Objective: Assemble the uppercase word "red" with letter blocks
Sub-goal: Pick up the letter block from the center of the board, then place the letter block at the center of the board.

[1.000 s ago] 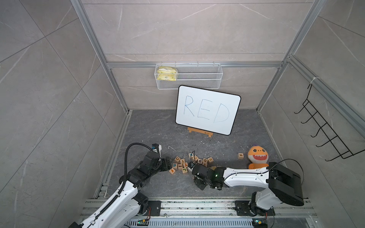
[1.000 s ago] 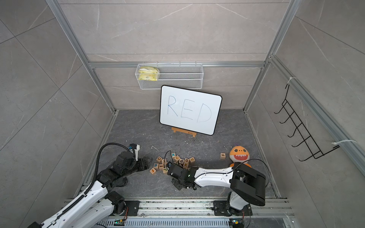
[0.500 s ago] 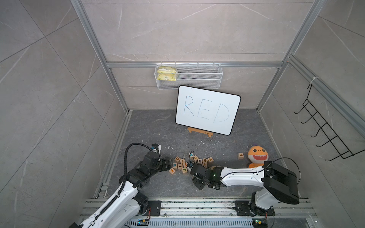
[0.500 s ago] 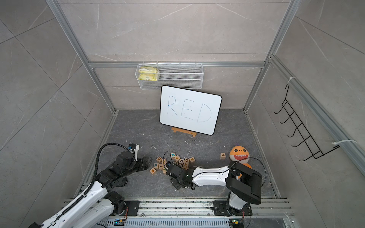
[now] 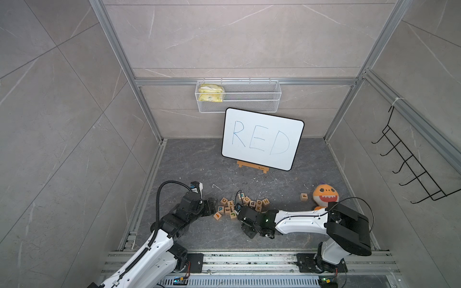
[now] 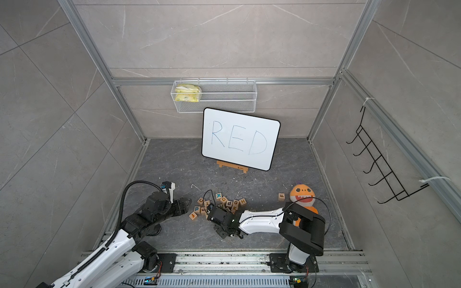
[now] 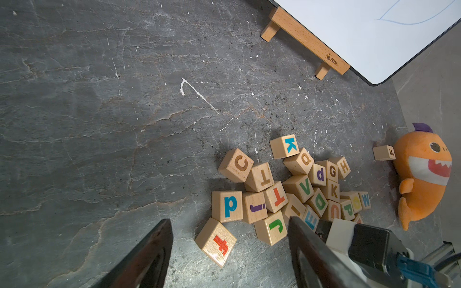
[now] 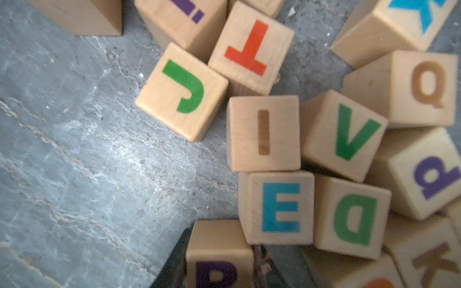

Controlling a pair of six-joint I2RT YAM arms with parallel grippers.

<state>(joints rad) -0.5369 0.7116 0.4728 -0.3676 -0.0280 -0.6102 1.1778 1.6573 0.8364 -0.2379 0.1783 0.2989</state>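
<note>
Right end effector (image 8: 219,271) clamped on R block (image 8: 217,246), purple letter facing up, dark finger on one side and pad on the other, at the pile's edge nearest the robot; cannot tell if the block is lifted. E block (image 8: 279,208), teal, sits just past it, touching D block (image 8: 354,217), green; the two lie side by side, flat on the worktop (image 8: 74,162). I block (image 8: 263,133) and V block (image 8: 345,136) butt against them further in. Left end effector (image 7: 228,223) wide open, nothing held, fingers (image 7: 154,251) hovering at the pile's side, red f block (image 7: 215,241) lying just beyond the tips. Other letter blocks (image 5: 239,205) heaped loose between the two arms in both top views. Lone F block (image 5: 303,196) well apart from the heap, beside orange plush (image 5: 324,195). Whiteboard (image 5: 262,138) reading RED leans on wooden stand (image 5: 252,167) at the back
</note>
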